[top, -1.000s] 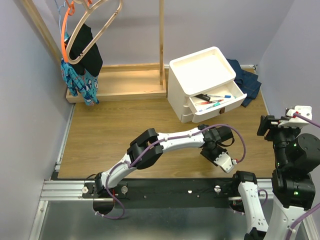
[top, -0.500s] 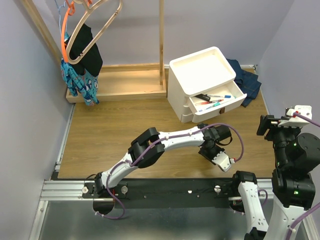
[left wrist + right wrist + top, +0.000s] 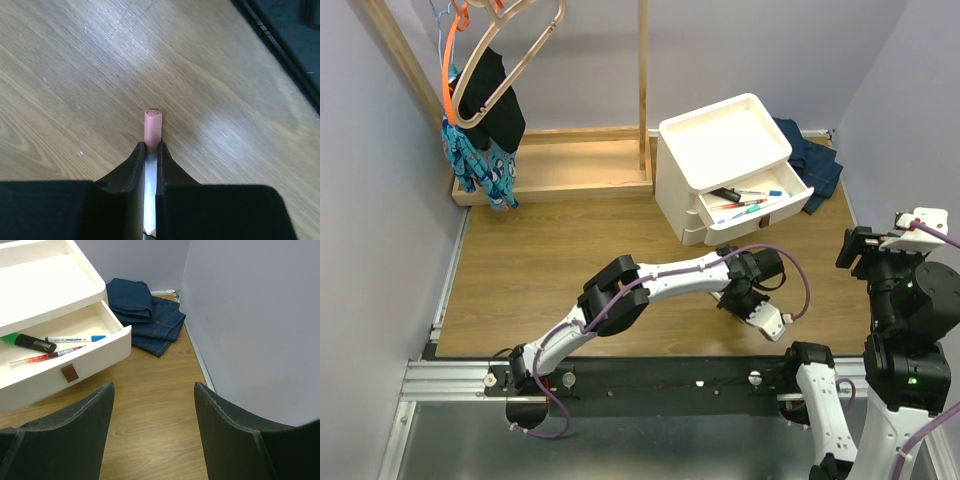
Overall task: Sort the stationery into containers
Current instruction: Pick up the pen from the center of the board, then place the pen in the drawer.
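Observation:
In the left wrist view, a slim white marker with an orange-pink cap [image 3: 153, 128] is pinched between my left gripper [image 3: 151, 148]'s jaws, just above the wooden table. Its cap sticks out past the fingertips. From above, that left gripper [image 3: 732, 300] hangs low, in front of the white drawer unit [image 3: 720, 145]. The unit's top drawer [image 3: 102, 357] is pulled out and holds a thick black-and-green marker [image 3: 29, 342], a blue-capped marker [image 3: 75, 339] and a red pen [image 3: 47, 357]. My right gripper [image 3: 153, 387] is open and empty, raised at the right of the table [image 3: 865, 250].
Folded blue jeans [image 3: 145, 315] lie behind the drawer unit against the right wall. A wooden rack base [image 3: 560, 165] stands at the back left, with hangers and clothes [image 3: 480, 120] above it. The black mounting rail [image 3: 650, 375] runs along the near edge.
My left jaws have closed on the marker, and the left gripper has shifted slightly towards the left. The right arm has barely moved.

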Robot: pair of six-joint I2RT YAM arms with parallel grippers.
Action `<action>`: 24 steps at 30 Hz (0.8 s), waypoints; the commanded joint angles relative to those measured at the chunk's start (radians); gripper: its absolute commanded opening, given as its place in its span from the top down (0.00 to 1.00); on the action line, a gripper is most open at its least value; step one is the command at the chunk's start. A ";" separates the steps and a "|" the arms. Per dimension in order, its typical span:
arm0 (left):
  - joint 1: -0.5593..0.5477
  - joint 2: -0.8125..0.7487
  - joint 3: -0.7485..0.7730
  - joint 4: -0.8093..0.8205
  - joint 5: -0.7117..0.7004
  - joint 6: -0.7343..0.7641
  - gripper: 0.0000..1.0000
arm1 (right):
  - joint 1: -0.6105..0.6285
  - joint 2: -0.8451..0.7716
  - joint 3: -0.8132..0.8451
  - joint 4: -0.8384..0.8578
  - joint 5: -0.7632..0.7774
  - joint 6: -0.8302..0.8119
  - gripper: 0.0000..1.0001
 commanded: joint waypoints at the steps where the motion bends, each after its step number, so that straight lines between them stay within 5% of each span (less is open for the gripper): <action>1: -0.022 -0.181 0.088 -0.047 0.083 -0.138 0.93 | -0.003 0.015 -0.010 0.020 0.055 0.044 0.27; 7: -0.032 -0.336 0.222 -0.006 0.096 -0.301 0.96 | -0.003 0.018 -0.111 0.097 0.082 0.095 0.25; 12: -0.022 -0.429 0.149 0.157 -0.102 -0.292 0.99 | -0.003 0.035 -0.145 0.109 -0.010 0.178 0.22; 17: 0.049 -0.366 0.220 0.239 -0.260 -0.314 1.00 | -0.001 0.054 -0.144 0.131 -0.100 0.189 0.22; 24: 0.138 -0.249 0.356 0.261 -0.277 -0.345 1.00 | -0.003 0.091 -0.128 0.122 -0.068 0.173 0.22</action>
